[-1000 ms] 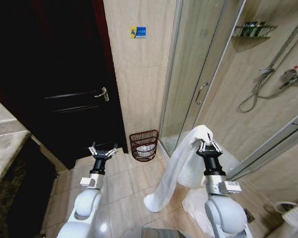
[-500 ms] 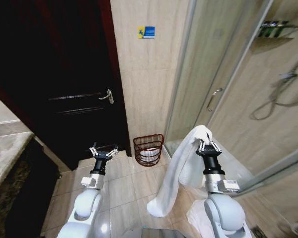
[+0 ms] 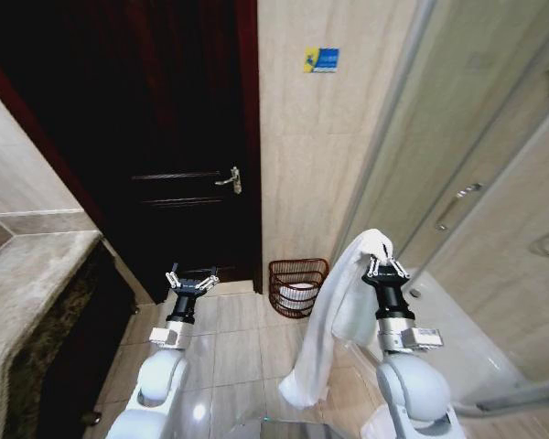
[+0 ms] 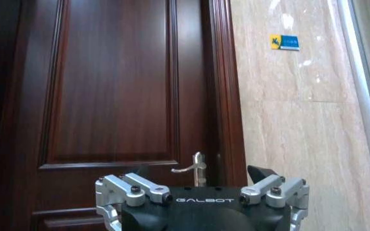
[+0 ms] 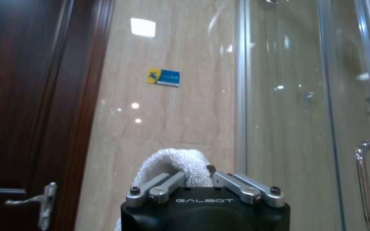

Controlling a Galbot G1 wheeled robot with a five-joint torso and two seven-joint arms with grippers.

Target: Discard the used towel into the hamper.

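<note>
A long white towel [image 3: 334, 320] hangs from my right gripper [image 3: 385, 268], which is shut on its top fold; the cloth drapes down to just above the floor tiles. The right wrist view shows the towel's bunched top [image 5: 172, 166] pinched between the fingers [image 5: 154, 187]. The hamper [image 3: 297, 286], a small dark reddish-brown wicker basket with something white inside, stands on the floor against the tiled wall, ahead and left of the towel. My left gripper [image 3: 191, 280] is held up at the left, open and holding nothing, facing the dark door [image 4: 114, 96].
A dark wooden door [image 3: 165, 146] with a metal handle [image 3: 229, 180] lies ahead left. A stone counter [image 3: 23, 283] runs along the left. Glass shower panels [image 3: 476, 183] and a raised shower sill fill the right. Open floor tiles [image 3: 238, 338] lie between my arms.
The whole view has swung left: door, hamper and shower have shifted rightward in the picture. Both arms hold the same pose, the towel still hanging from the right gripper.
</note>
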